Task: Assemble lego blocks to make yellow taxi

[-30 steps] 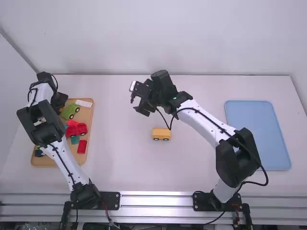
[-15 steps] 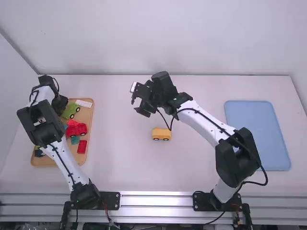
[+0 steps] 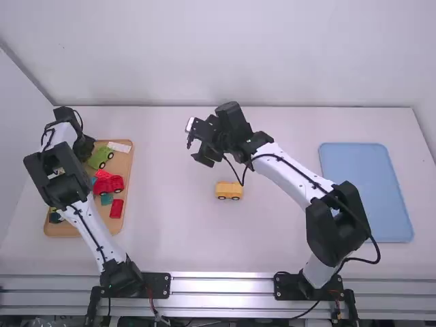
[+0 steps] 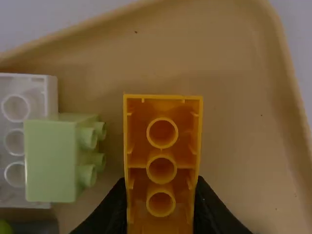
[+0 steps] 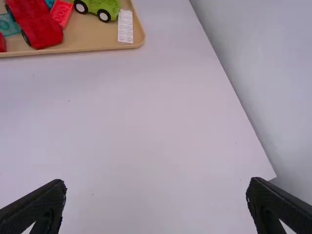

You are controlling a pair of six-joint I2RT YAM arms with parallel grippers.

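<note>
Yellow block (image 4: 162, 151): clamped by its long sides between the two fingers of the left gripper (image 4: 161, 190), over the wooden tray (image 4: 209, 44). Its long axis runs lengthwise between the fingers, with one end projecting past the fingertips. The hollow underside, with its row of tubes, faces back toward the wrist.

Yellow car body (image 3: 229, 190): standing on the table (image 3: 286, 238), wheels toward the arm bases, long axis crosswise between the two arms' sides. Relative to the left gripper, it lies well to the right and somewhat nearer the bases. Relative to the right gripper (image 5: 157, 195), it lies close by, toward the bases and slightly to the right. The right gripper is the nearer one; its fingers are wide apart, with nothing between them.

The likely next step is to carry the block rightward out of the tray and present it to the car body. Caution: the block is held underside toward the wrist, so it probably requires turning over or a regrasp before mating. Align both long axes before pressing; a skewed block may seat unevenly or push the car body away.
</note>
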